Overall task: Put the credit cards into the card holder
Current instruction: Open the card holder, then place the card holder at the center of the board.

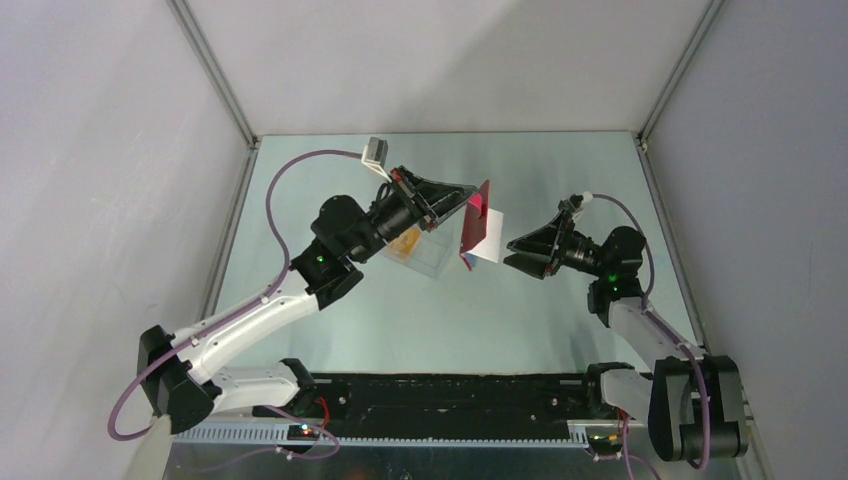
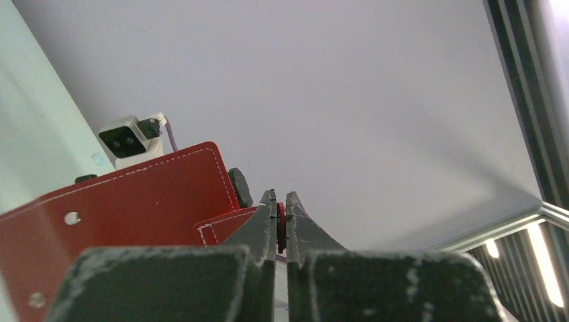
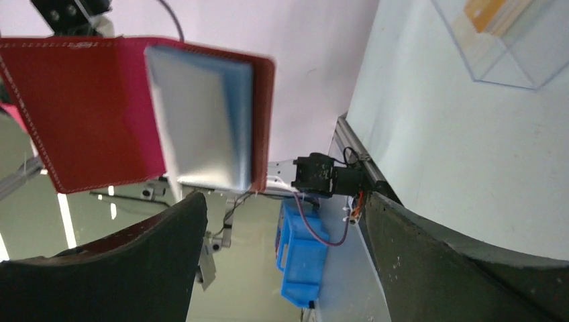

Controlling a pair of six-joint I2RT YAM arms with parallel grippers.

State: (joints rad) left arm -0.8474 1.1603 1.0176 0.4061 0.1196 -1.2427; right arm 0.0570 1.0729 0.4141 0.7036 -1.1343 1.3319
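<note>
The small red folding card holder (image 1: 477, 215) hung in the air above the middle of the pale tabletop (image 1: 450, 330). It was opened out, with its blue-grey inner pocket turned towards the right arm. The left claw (image 2: 282, 218) was pinched fully together on a thin red part of it, apparently by the little closing tab. The right claw (image 3: 285, 201) stood wide apart and empty, its tips just short of the holder's open face. The thin orange credit cards (image 1: 405, 243) sat in a clear plastic box (image 1: 430, 262) on the tabletop, beneath the left arm's wrist.

Held by one edge only, the holder looked light and limp. It would probably swing or fold under a push, so its free flap wanted steadying before anything slid in. The cards appeared stiff, slick and very thin. A pinch across a short edge seemed the safest hold.

The left arm reached forward and up, its wrist turned so the claw pointed rightwards. The right arm was bent at the elbow, with its claw levelled leftwards at the holder.
</note>
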